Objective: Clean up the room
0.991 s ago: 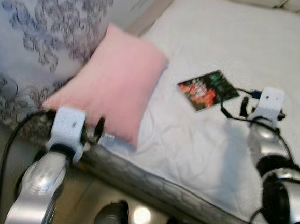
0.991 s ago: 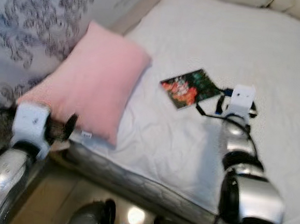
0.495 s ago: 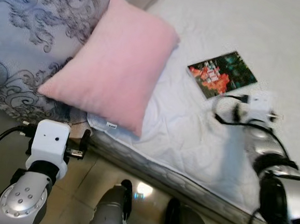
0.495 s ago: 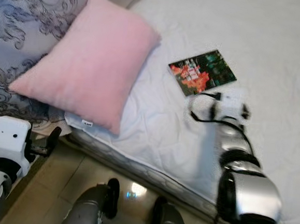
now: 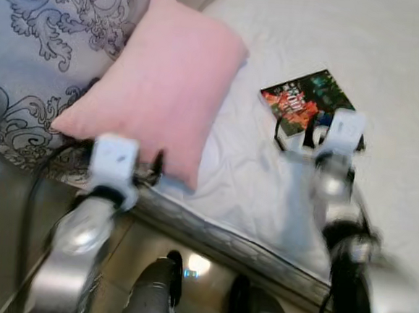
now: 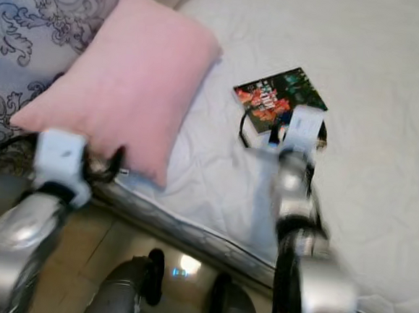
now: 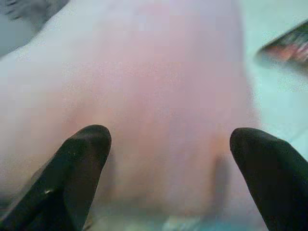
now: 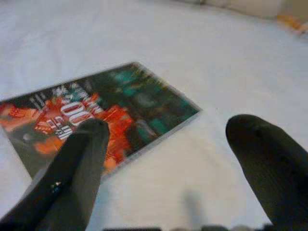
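Note:
A pink pillow [image 5: 157, 80] lies on the white bed, its near corner hanging over the mattress edge. My left gripper [image 7: 168, 178] is open right in front of that near edge, with the pillow [image 7: 159, 96] between and beyond its fingertips; in the left eye view the left gripper [image 5: 150, 170] sits at the pillow's lower corner. A book with a red and green cover [image 5: 301, 98] lies flat on the sheet to the pillow's right. My right gripper [image 8: 163, 159] is open just above the sheet at the near side of the book [image 8: 96, 106], one finger [image 8: 82, 154] overlapping the cover.
A grey-blue patterned duvet [image 5: 29, 55] is bunched on the left beside the pillow. The white sheet [image 5: 405, 70] stretches to the right and far side. The mattress edge [image 5: 225, 237] runs diagonally before my legs [image 5: 155, 297] on the tiled floor.
My left arm has come down a little at the pillow's near edge. My right gripper has moved forward to the book. The camera has shifted a little.

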Robot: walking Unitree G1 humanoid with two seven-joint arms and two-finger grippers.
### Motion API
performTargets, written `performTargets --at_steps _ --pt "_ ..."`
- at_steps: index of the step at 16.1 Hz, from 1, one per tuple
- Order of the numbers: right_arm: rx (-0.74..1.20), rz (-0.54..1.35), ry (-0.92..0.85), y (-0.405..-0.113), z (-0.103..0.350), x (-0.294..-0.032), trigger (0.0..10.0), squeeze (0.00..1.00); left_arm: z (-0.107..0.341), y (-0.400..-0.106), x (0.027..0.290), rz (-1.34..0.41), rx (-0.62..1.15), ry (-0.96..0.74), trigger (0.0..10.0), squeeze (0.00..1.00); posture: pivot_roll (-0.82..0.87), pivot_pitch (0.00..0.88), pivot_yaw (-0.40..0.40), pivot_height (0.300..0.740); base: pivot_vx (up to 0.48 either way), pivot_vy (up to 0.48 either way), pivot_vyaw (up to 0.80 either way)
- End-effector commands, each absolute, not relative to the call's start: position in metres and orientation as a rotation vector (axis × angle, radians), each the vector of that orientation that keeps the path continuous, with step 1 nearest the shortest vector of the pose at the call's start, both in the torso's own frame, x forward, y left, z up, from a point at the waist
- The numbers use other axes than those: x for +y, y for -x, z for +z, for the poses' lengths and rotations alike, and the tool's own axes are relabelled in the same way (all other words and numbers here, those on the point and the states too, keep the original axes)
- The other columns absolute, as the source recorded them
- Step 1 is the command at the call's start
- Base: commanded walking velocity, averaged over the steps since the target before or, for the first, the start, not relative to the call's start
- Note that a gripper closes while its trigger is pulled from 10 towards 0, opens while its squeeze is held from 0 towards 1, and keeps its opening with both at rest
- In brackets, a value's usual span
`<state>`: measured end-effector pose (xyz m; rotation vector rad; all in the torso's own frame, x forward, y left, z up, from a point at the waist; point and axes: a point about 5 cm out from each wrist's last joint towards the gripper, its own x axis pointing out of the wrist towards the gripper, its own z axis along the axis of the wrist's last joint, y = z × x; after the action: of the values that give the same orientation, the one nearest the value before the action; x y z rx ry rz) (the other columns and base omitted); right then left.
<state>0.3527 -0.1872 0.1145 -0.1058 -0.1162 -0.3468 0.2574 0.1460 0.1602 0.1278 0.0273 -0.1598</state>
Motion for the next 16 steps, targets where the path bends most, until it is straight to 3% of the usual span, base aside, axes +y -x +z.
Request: performTargets --at_steps 1,4,6,8,11,16 --pt "-0.133 -0.371 0.124 -0.337 0.106 -0.187 10.0 0.0 0.154 -0.263 0.14 -0.195 0.038 -0.101 10.0 0.0 0.13 0.121 -0.042 0.74 0.0 0.0 0.0" --pt "-0.133 -0.279 0.024 -0.289 0.094 -0.168 10.0 0.0 0.146 -0.285 0.132 -0.218 0.056 -0.049 10.0 0.0 0.03 0.08 -0.034 0.74 0.0 0.0 0.0" --pt "-0.131 -0.223 -0.055 -0.263 0.095 -0.174 10.0 0.0 0.134 -0.294 0.118 -0.274 0.081 -0.034 10.0 0.0 -0.02 0.051 -0.01 0.74 0.0 0.0 0.0" --pt "-0.172 -0.209 -0.038 -0.261 0.105 -0.18 10.0 0.0 0.139 -0.303 0.112 -0.245 0.022 0.064 10.0 0.0 -0.07 0.0 0.028 0.74 0.0 0.0 0.0" --pt "-0.311 -0.264 -0.056 -0.264 0.142 -0.196 10.0 0.0 0.151 -0.301 0.092 -0.22 -0.119 0.087 10.0 0.0 -0.13 0.0 0.073 0.74 0.0 0.0 0.0" --pt "-0.217 -0.342 -0.119 -0.251 0.118 -0.2 10.0 0.0 0.144 -0.325 0.106 -0.243 -0.086 -0.047 10.0 0.0 -0.13 0.0 0.089 0.74 0.0 0.0 0.0"
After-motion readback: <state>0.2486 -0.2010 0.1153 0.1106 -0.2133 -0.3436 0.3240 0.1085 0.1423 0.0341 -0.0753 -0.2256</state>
